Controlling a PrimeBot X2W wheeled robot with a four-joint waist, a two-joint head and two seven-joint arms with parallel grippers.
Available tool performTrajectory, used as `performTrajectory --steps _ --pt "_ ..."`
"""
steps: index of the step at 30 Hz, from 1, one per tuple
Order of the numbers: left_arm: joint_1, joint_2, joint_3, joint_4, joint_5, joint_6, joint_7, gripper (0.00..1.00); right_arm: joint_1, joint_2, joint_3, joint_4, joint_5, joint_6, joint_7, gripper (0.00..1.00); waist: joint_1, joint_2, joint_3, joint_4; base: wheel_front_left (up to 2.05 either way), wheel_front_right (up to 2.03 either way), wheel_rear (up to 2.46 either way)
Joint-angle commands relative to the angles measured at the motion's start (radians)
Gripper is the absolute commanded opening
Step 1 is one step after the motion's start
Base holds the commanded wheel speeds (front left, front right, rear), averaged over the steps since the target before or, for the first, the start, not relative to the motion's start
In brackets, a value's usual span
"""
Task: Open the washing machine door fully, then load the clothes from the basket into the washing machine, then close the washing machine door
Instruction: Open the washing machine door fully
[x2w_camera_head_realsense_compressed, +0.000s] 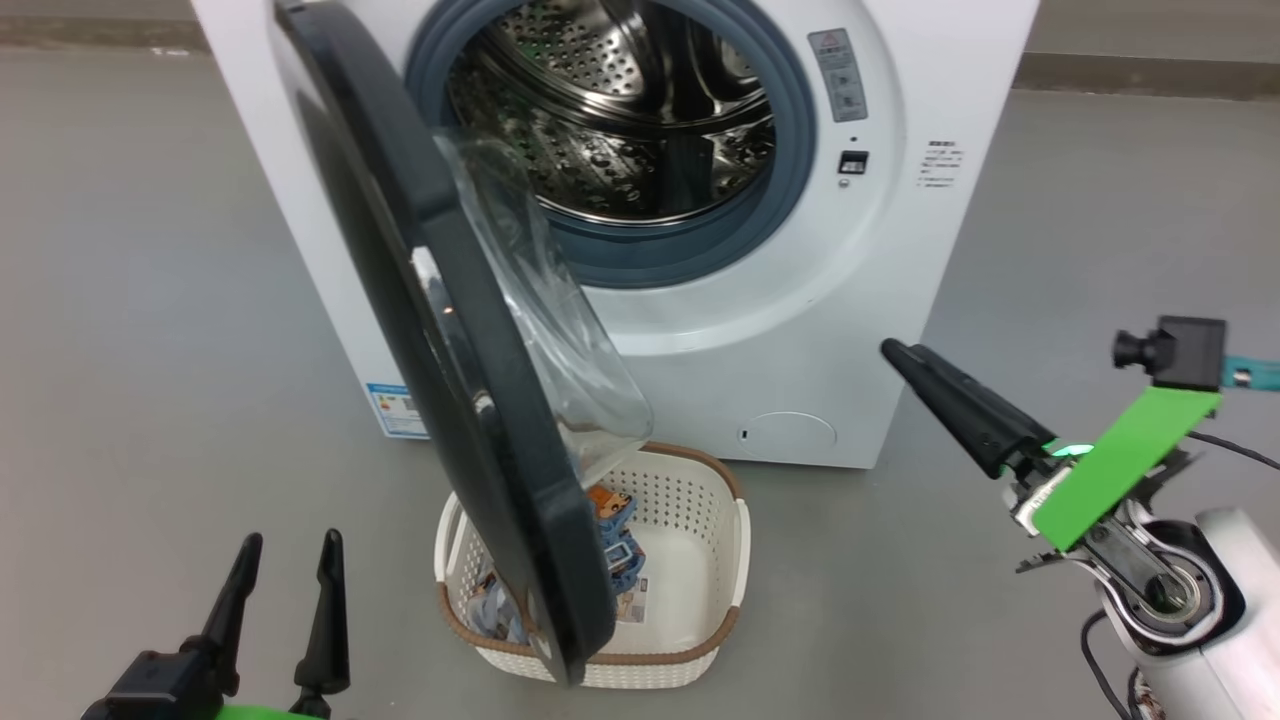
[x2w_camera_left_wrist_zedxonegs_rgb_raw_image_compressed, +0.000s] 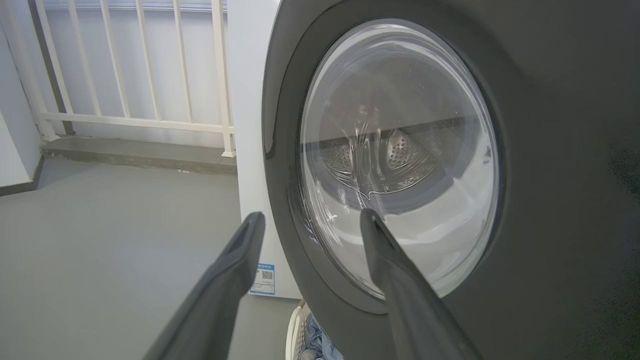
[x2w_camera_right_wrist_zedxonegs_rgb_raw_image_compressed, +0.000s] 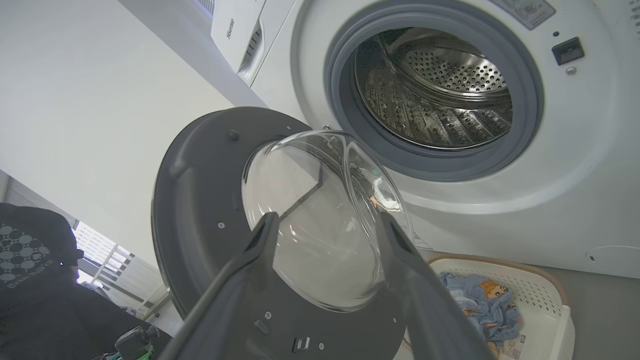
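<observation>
Centre frame, door (x2w_camera_head_realsense_compressed: 460, 400): half open, overhanging basket (x2w_camera_head_realsense_compressed: 700, 520), covering clothes (x2w_camera_head_realsense_compressed: 622, 555).
Left hand (x2w_camera_head_realsense_compressed: 290, 540): fingers apart, empty.
Right hand (x2w_camera_right_wrist_zedxonegs_rgb_raw_image_compressed: 326, 220): fingers apart, clear of door.

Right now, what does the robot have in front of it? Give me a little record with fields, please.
washing machine: white, front-loading
door: partway open, swung out over the basket
drum: steel, no laundry visible inside
basket: standing right in front of the machine
clothes: blue, in the basket, partly hidden by the door
left tool: open, empty, on the door's outer side
right tool: open, empty, right of the door
</observation>
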Motion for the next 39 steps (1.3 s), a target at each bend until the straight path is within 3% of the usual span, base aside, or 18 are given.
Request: performTrajectory --steps 1,13,21,27,32,39 --pt "-0.009 0.012 0.036 -0.026 0.007 -0.003 -0.009 1.00 0.002 -0.013 0.006 -0.033 -0.016 0.002 -0.013 1.00 0.0000 0.0000 -0.001 -0.010 0.00 0.00 0.00" --pt "0.005 0.012 0.048 -0.034 0.008 -0.003 -0.009 1.00 0.124 -0.104 0.046 -0.070 -0.212 0.002 -0.344 1.00 0.0000 0.0000 -0.011 -0.048 0.00 0.00 0.00" --pt "0.020 0.010 0.052 -0.049 0.011 -0.003 -0.009 1.00 0.198 -0.129 0.038 0.021 -0.310 0.002 -0.534 1.00 0.0000 0.0000 -0.019 -0.069 0.00 0.00 0.00" --pt "0.029 0.007 0.054 -0.056 0.014 -0.003 -0.009 1.00 0.232 -0.103 -0.040 0.092 -0.471 0.002 -0.572 1.00 0.0000 0.0000 -0.022 -0.077 0.00 0.00 0.00" --pt "0.031 0.006 0.054 -0.061 0.014 -0.003 -0.009 1.00 0.266 -0.039 -0.129 0.103 -0.648 0.002 -0.573 1.00 0.0000 0.0000 -0.020 -0.077 0.00 0.00 0.00" --pt "0.028 0.003 0.057 -0.062 0.013 -0.003 -0.009 1.00 0.297 0.016 -0.169 0.115 -0.748 0.002 -0.573 1.00 0.0000 0.0000 -0.013 -0.074 0.00 0.00 0.00"
